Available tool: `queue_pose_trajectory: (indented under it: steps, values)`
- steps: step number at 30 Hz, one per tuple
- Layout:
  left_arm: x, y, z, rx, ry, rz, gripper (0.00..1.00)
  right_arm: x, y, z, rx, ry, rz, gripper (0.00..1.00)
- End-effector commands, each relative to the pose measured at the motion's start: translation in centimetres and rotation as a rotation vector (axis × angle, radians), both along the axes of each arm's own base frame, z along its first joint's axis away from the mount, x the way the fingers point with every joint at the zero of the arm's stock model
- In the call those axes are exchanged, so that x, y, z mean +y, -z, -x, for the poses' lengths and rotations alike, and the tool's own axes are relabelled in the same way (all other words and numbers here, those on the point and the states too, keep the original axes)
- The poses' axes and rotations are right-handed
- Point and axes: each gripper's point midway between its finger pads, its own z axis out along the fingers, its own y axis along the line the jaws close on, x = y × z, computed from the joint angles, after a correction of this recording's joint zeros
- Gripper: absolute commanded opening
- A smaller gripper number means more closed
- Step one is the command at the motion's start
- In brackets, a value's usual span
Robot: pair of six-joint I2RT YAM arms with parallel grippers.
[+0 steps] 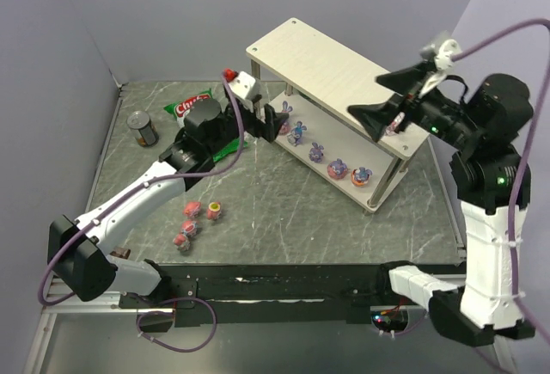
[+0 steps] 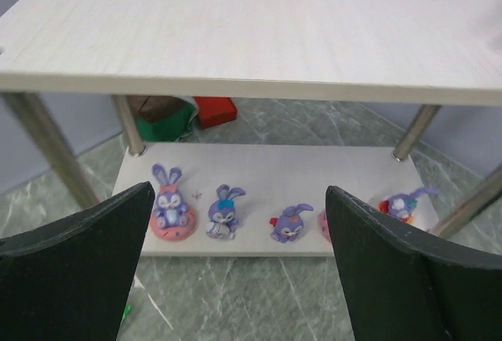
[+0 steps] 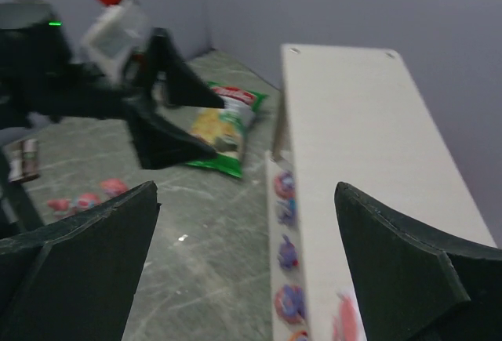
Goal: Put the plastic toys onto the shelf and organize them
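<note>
The shelf (image 1: pixel 326 60) stands at the back right of the table. Several purple bunny-eared plastic toys (image 1: pixel 316 152) sit in a row on its lower board (image 2: pixel 282 172); in the left wrist view one (image 2: pixel 223 214) is near the middle. My left gripper (image 1: pixel 277 121) hangs open at the shelf's left end, facing that row, with nothing between its fingers (image 2: pixel 86 255). Open and empty, my right gripper (image 1: pixel 371 119) hovers over the right end of the top board (image 3: pixel 369 137), where a blurred pink-red toy (image 3: pixel 345 317) lies. Several pink-red toys (image 1: pixel 192 210) rest on the table.
A green chip bag (image 1: pixel 191 107) lies behind my left arm, and a dark can (image 1: pixel 143 127) stands at the far left. Grey walls close in the table at the back and left. The shelf's thin metal posts (image 2: pixel 47 145) frame the lower tier.
</note>
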Motion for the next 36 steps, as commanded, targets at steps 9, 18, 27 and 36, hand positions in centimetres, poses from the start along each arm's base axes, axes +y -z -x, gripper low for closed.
queue_pose_trajectory:
  steps: [9, 18, 27, 36]
  values:
    - [14.7, 4.7, -5.5, 0.332, -0.618, 0.172, 0.96, 15.2, 7.5, -2.0, 0.129, -0.284, 0.142, 1.0]
    - [25.4, 10.9, -3.4, 0.521, -0.97, 0.267, 0.96, 28.3, 21.3, 1.9, 0.221, -0.567, 0.371, 0.98]
    - [28.8, 10.5, -2.3, 0.508, -1.018, 0.313, 0.96, 34.0, 34.3, 0.8, 0.208, -0.734, 0.639, 0.95]
    - [28.4, 9.8, -3.4, 0.497, -0.994, 0.293, 0.96, 37.2, 41.1, -1.3, 0.118, -0.733, 0.745, 0.93]
